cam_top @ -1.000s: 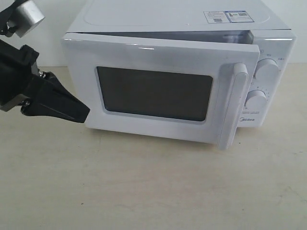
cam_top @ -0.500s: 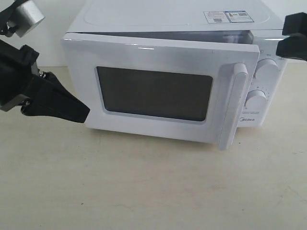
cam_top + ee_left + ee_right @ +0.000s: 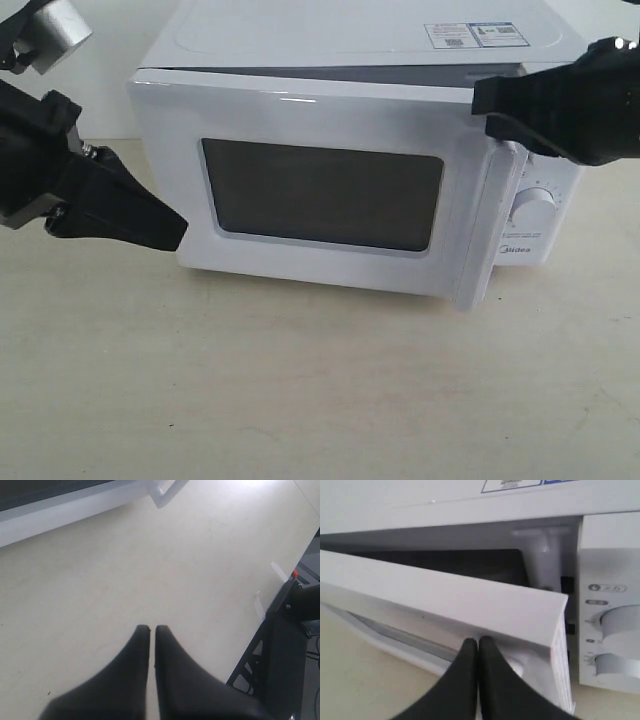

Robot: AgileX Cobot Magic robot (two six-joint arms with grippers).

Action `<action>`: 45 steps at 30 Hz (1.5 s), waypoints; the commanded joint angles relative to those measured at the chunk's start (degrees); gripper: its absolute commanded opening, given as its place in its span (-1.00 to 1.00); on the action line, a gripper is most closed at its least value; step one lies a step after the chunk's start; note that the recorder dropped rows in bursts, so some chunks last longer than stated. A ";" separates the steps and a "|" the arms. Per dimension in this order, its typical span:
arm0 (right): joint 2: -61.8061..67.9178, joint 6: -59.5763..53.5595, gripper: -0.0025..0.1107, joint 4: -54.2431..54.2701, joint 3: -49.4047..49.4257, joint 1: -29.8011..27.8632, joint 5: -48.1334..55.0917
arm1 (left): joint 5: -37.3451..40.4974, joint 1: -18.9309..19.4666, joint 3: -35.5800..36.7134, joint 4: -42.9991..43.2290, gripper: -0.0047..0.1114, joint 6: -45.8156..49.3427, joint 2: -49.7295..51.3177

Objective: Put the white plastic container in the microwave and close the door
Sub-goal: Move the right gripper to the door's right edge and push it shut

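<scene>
The white microwave point(image 3: 300, 40) stands at the back with its door point(image 3: 320, 125) ajar, swung out a little at the handle side. The door's dark window point(image 3: 320, 195) faces me, and its white bar handle point(image 3: 490, 240) is partly hidden behind my right gripper point(image 3: 478, 108). That gripper is shut, empty, its tips at the door's upper edge near the handle point(image 3: 478, 641). My left gripper point(image 3: 180, 232) is shut and empty, next to the door's hinge side, over bare table point(image 3: 149, 628). The white plastic container is not visible; the door hides the cavity.
A beige tabletop point(image 3: 300, 390) spreads in front of the microwave. One dial point(image 3: 535, 205) and the Midea logo point(image 3: 514, 254) show under my right arm. The table's edge and a black metal frame point(image 3: 280, 665) appear in the left wrist view.
My right arm has come in from the right edge, leftwards across the upper dial to the door's top corner. The left gripper and the door have not visibly moved.
</scene>
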 commanded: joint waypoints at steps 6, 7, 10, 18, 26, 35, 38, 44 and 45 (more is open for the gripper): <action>3.69 -0.34 -0.96 0.02 0.27 0.14 -7.21 | -0.17 -0.24 0.08 -0.82 -0.84 0.39 -0.03; 3.79 -0.34 -0.96 0.02 0.27 0.14 -8.13 | -0.17 -0.24 0.08 -0.82 -0.84 0.39 -0.03; 4.67 0.09 -0.96 0.02 0.27 0.14 -9.64 | -0.30 -0.24 0.08 -0.82 -0.84 0.39 -0.03; 6.99 0.14 -0.96 0.39 0.27 0.14 -13.05 | -0.30 -0.24 0.08 -0.82 -0.84 0.39 -0.03; 7.11 1.71 -0.96 0.39 0.27 0.14 -16.89 | -0.30 -0.24 0.08 -0.82 -0.84 0.39 -0.03; 7.11 3.96 -0.96 0.39 0.27 0.14 -21.40 | -0.65 -0.24 0.08 -1.44 -0.84 0.39 -0.03; 7.48 4.32 -0.96 0.39 0.27 0.14 -22.02 | -0.65 -0.24 0.08 -1.44 -0.84 0.39 -0.03; 8.72 4.62 -0.96 0.27 0.27 0.14 -21.21 | -0.46 -0.24 0.08 -1.44 -0.84 0.39 -0.03; 8.72 4.62 -0.96 0.27 0.27 0.14 -20.73 | -0.46 -0.24 0.08 -1.44 -0.84 0.39 -0.03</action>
